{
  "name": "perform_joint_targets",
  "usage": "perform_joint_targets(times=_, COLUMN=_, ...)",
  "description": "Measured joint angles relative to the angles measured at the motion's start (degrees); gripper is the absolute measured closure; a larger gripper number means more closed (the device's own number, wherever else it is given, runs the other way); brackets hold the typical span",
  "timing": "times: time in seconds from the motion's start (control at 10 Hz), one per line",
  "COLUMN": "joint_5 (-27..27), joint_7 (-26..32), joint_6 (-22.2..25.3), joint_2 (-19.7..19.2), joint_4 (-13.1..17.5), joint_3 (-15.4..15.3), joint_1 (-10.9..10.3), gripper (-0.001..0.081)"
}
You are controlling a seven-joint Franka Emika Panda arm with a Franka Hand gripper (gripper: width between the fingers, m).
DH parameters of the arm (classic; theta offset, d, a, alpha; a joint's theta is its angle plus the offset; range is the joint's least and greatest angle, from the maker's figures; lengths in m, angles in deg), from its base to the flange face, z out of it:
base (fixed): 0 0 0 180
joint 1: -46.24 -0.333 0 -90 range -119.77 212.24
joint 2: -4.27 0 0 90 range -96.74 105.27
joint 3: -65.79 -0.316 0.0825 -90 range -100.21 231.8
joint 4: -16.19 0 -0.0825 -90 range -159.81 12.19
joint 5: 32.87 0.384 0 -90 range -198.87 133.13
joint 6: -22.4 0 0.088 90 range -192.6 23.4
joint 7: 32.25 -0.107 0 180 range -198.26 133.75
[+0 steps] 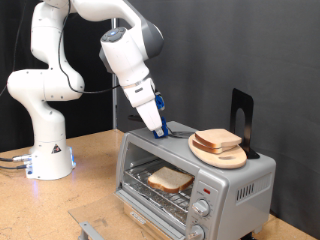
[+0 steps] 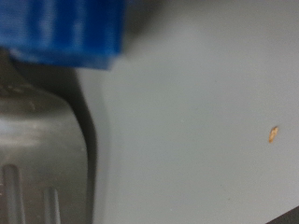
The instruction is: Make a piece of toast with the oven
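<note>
gripper [image 1: 159,128] low over oven top, tip near far left part of roof, just beside round board; blue fingers blurred in wrist view, cannot tell whether spread or clenched, nothing seen between them. oven [image 1: 240,182] silver, at scene right, door down and open, two knobs at near right. round wooden board [image 1: 217,154] on oven roof with stacked slices. piece of toast [image 1: 170,179] already on wire rack inside, pale with tan crust, looks unbrowned; door not yet closed.

The arm [image 1: 128,60] bends forward and down, gripper [image 1: 160,129] pointing downward, blue fingers visible.
</note>
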Motion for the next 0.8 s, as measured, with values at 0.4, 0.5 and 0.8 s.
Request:
perform_joint_targets(times=0.4, joint_5=0.0, joint_7=0.56, joint_6=-0.44, joint_2=0.2, joint_4=0.08, joint_3=0.09, joint_1=-0.01, gripper=0.0124)
perform_joint_targets(times=0.5, joint_5=0.28, joint_7=2.03, joint_6=-2.79, joint_2=0.39, joint_4=-0.02, joint_3=-0.09, joint_1=-0.19, gripper=0.0124)
perform_joint_targets(times=0.8, joint_5=1.05, joint_7=4.08, joint_6=-7.19, joint_2=0.9, joint_4=-0.29, joint_3=-0.64, joint_1=-0.68, gripper=0.0124)
